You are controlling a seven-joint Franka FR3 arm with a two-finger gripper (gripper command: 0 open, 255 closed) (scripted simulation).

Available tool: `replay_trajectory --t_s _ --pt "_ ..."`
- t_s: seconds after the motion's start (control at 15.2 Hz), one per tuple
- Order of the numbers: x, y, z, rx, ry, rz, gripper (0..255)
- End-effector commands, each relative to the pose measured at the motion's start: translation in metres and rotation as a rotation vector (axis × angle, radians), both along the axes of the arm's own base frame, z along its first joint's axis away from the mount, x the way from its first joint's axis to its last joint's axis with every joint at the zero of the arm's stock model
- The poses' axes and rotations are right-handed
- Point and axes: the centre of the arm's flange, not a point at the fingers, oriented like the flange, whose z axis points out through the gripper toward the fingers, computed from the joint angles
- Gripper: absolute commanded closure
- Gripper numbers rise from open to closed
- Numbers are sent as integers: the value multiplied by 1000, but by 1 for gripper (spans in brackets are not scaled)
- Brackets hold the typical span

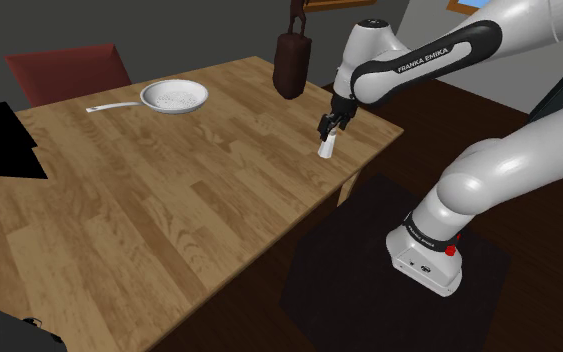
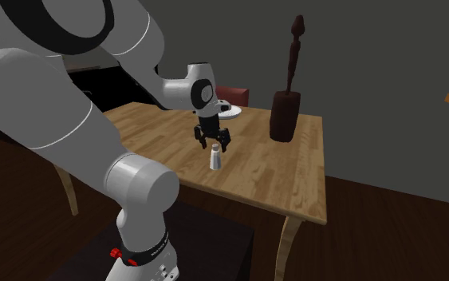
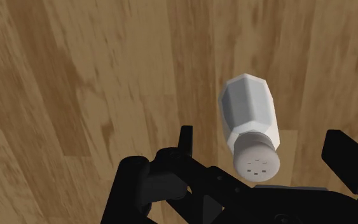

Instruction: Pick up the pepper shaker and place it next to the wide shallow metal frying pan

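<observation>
A small white pepper shaker (image 1: 325, 148) stands upright on the wooden table (image 1: 169, 200), near the edge that faces the stand. My black gripper (image 1: 333, 125) hangs just above it, open. In the second exterior view the gripper (image 2: 214, 143) spreads its fingers over the shaker (image 2: 214, 158). From the wrist view the shaker (image 3: 250, 130) shows its holed cap between my two fingers (image 3: 184, 141), which do not touch it. The pale frying pan (image 1: 174, 97) with a long handle lies far across the table toward the shoulder view's upper left.
A tall dark brown figure (image 1: 292, 60) stands on the table just behind the gripper; in the second exterior view the dark figure (image 2: 285, 112) is to the shaker's right. A red chair (image 1: 69, 72) sits behind the pan. The table edge (image 1: 369, 160) is close beside the shaker.
</observation>
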Motion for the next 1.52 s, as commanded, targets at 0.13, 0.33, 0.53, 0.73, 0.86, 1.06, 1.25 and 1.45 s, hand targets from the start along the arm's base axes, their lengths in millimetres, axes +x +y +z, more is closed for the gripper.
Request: replay_trajectory --t_s 0.13,0.33,0.53,0.73,0.86,1.06,1.25,1.45 --pt "0 0 0 0 0 0 255" --pt "0 0 0 0 0 0 255" --pt "0 0 0 0 0 0 255" --pt "0 0 11 0 0 0 255" --pt "0 0 21 0 0 0 255" --pt "0 0 37 0 0 0 255" --pt "0 0 53 0 0 0 255" --pt "0 0 69 0 0 0 255"
